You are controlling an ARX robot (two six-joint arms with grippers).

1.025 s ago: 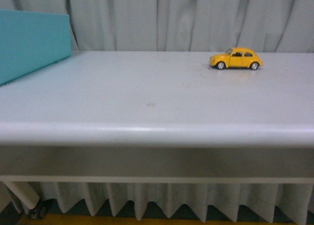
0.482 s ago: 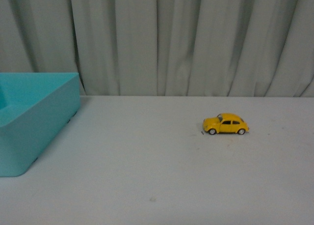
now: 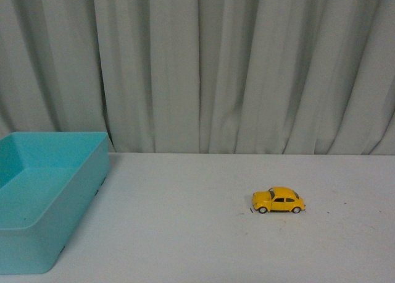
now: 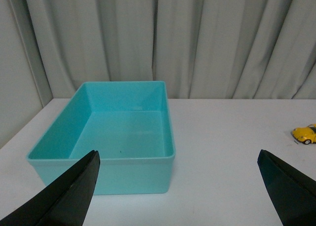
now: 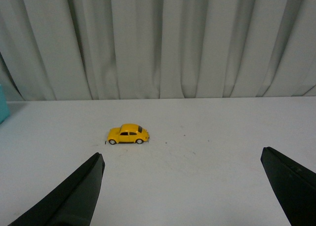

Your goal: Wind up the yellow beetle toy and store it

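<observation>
The front view is lifting, so the yellow beetle toy point(image 3: 278, 200) is showing untouched on the desk point(image 3: 185, 240), well right of the teal bin point(image 3: 80, 221); the left end effector point(image 4: 177, 154) and right end effector point(image 5: 181, 153) are gaping wide, holding nothing, so winding is not yet starting

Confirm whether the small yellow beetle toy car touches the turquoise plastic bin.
Apart. Front view shows bare white tabletop between the yellow beetle toy car and the turquoise bin.

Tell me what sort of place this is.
Probably a staged robot test bench rather than a home: a plain white table backed by a grey curtain, with a turquoise bin and the yellow beetle toy set out on it.
</observation>
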